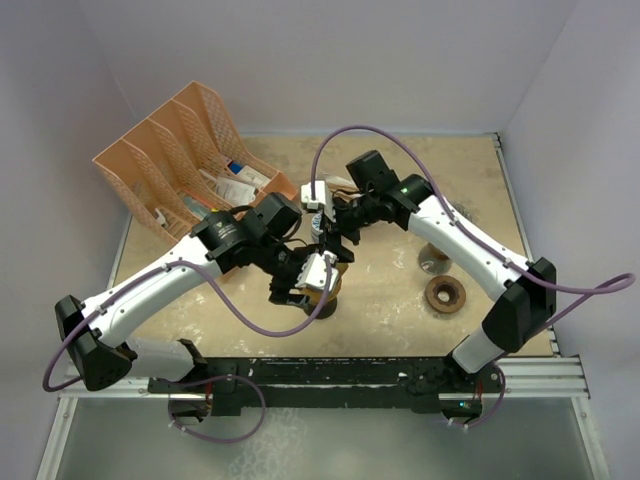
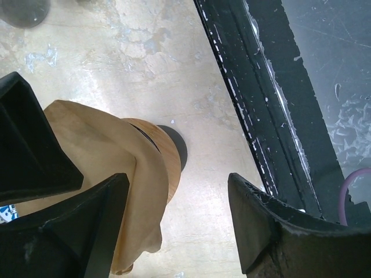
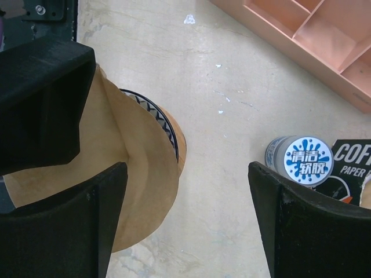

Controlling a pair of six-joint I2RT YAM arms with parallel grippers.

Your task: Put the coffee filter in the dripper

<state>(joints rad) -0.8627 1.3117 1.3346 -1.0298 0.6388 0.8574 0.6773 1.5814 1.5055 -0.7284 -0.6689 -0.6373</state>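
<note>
Left gripper (image 2: 174,182) and right gripper (image 3: 185,168) hang wide open, empty, over the dripper (image 3: 167,124); its lopsided filter (image 3: 136,191) could snag and pull out.

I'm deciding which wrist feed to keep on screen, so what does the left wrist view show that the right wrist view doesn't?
The left wrist view shows more of the black rail and a purple cable. Only the right wrist view shows the pink organizer and a black filter package. Both show the brown coffee filter draped over the dripper, with the left gripper and right gripper each open.
</note>
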